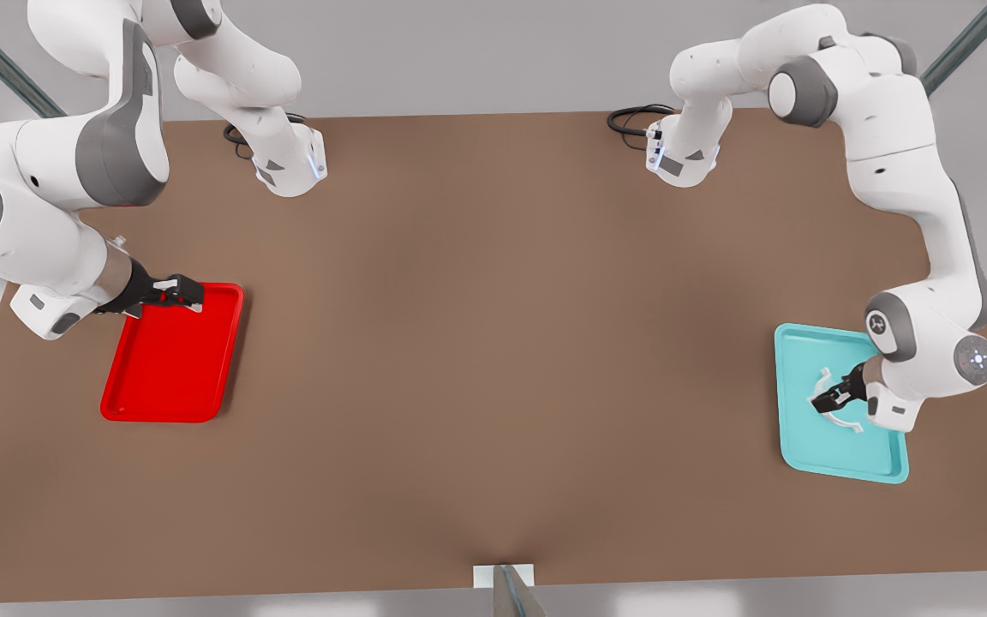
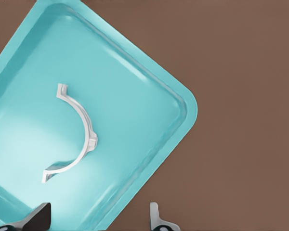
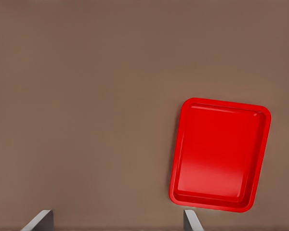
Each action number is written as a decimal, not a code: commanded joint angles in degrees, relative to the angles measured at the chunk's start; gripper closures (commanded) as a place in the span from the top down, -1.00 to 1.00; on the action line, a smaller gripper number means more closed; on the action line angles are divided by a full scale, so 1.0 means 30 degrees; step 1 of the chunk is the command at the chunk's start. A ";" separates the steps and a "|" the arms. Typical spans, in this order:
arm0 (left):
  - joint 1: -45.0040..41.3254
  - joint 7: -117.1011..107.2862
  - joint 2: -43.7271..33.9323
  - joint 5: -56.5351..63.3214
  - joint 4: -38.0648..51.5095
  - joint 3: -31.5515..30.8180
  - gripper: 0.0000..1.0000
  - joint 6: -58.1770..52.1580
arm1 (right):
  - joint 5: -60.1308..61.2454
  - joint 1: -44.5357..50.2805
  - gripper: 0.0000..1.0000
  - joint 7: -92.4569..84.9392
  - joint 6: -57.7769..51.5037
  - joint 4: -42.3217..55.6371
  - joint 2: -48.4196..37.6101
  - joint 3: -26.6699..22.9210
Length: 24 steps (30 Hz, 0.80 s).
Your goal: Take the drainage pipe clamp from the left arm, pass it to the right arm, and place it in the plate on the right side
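1. My left gripper (image 1: 828, 399) is hovering over the teal tray (image 1: 879, 458) at the front view's right, fingers spread apart and holding nothing; in the left wrist view the fingertips (image 2: 156, 219) are showing with a wide gap between them.
2. The drainage pipe clamp (image 2: 77, 132) is lying flat on the floor of the teal tray (image 2: 135, 96), a thin white half-ring with a short tab at each end (it is sitting just below my left fingers, apart from them as far as I can tell).
3. In the front view the clamp (image 1: 845, 422) is curving out on either side of my left fingertips.
4. My right gripper (image 1: 178, 291) is waiting over the far edge of the plate (image 1: 164, 386), the red tray at the front view's left, its fingers parted and gripping nothing.
5. From my right wrist I am seeing the plate (image 3: 219, 154) resting flat on the brown table (image 3: 86, 96), its floor bare.
6. The two trays are sitting well apart, at opposite ends of the table (image 1: 493, 343).
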 commanded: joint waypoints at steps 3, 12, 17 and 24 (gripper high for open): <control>0.0770 0.2214 0.0886 -0.0289 0.0300 0.0038 1.00 0.2671 | 0.0019 -0.0028 1.00 0.0206 -0.0010 0.0010 -0.0025 -0.0002; 0.1678 0.2068 0.2703 -0.0817 0.0300 0.0038 0.95 0.5454 | 0.0019 -0.0086 1.00 0.0206 -0.0010 -0.0019 -0.0025 0.0027; 0.1678 0.0808 0.3113 -0.0729 0.0300 0.0067 0.81 0.5659 | 0.0019 -0.0116 1.00 -0.0057 -0.0040 -0.0048 0.0004 -0.0031; 0.1678 -0.2003 0.3875 -0.0700 0.1120 0.0184 0.82 0.5718 | 0.0019 -0.0145 1.00 -0.0028 -0.0040 -0.0077 0.0062 -0.0060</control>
